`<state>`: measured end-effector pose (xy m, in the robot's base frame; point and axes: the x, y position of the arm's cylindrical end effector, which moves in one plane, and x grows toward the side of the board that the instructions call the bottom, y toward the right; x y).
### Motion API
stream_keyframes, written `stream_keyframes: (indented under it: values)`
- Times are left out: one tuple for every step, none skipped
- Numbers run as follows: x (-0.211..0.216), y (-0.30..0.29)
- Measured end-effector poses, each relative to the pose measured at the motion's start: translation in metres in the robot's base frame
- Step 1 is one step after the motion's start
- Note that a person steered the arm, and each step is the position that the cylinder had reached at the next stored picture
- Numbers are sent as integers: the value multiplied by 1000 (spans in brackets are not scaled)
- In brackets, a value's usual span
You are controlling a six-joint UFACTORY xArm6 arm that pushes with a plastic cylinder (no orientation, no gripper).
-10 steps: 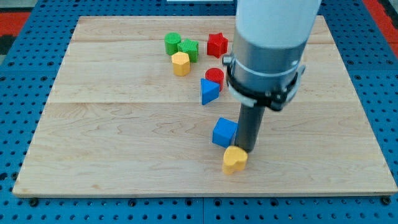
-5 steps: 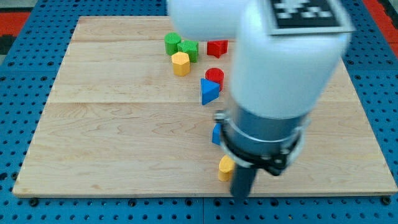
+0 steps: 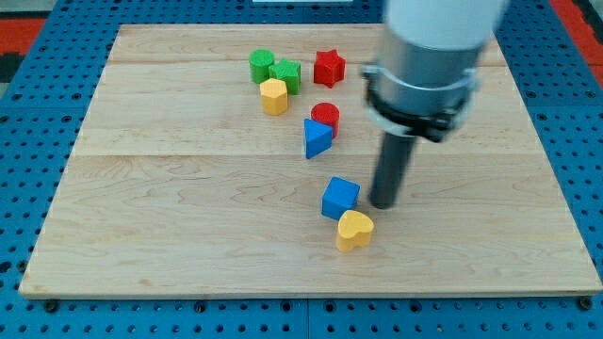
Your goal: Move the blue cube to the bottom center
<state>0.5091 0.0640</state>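
Now my tip — a bare rod, no fingers — stands just right of the blue cube; better push from above, avoiding the yellow heart.

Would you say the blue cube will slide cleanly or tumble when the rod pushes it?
The blue cube sits flat on the smooth board, so it will probably slide, not roll. It touches the yellow heart, which may twist it. My tip stands to its right.

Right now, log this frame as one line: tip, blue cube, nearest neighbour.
my tip: just right of cube, small gap | blue cube: lower middle of board, not at bottom edge | yellow heart block: touching cube's lower right
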Motion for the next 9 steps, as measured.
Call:
stream_keyframes:
  values:
    - [-4,-54]
    - [-20,-76]
    - [-22,-108]
    - [-29,-146]
    - [8,-145]
    - [23,-115]
    - [-14,-116]
    - [8,-84]
    - [19,-92]
